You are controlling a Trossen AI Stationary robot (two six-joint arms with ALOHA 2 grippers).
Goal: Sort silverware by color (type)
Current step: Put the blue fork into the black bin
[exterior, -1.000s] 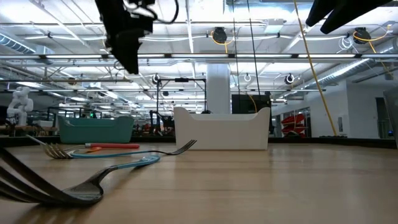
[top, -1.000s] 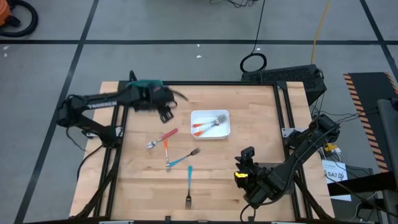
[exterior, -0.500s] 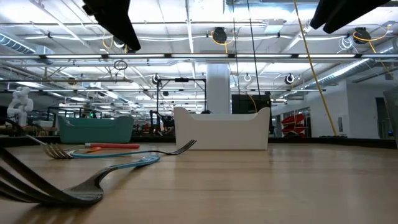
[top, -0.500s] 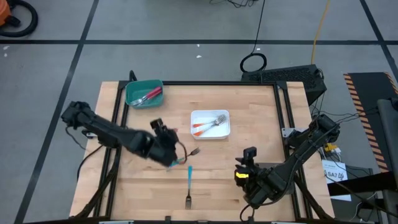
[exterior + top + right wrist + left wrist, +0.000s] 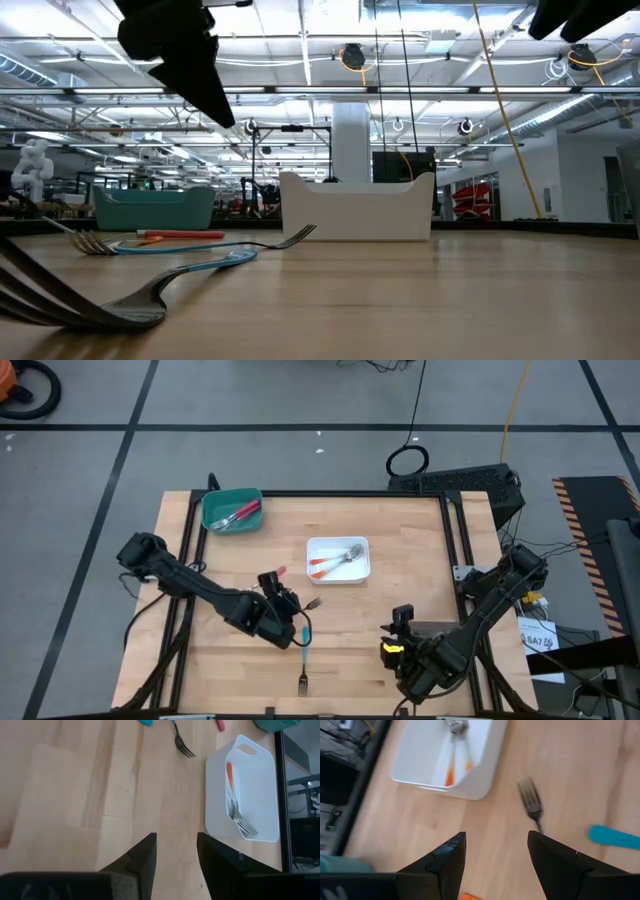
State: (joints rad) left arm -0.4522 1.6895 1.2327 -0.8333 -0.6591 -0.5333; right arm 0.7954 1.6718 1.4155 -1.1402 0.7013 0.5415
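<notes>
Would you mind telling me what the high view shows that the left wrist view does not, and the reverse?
Only the high view shows the teal plastic tray holding red-handled forks, the tines of the blue-handled fork lying alone near the table's front edge, and the waiting right gripper.

Only the left wrist view shows the left gripper with its fingers apart above bare wood.

Both show the white plastic tray with orange-handled forks, and the metal fork head beside it.

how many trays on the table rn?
2. Teal tray at the far left corner of the table, holding red-handled forks; white tray near the middle, holding orange-handled forks. None appear hidden.
</notes>
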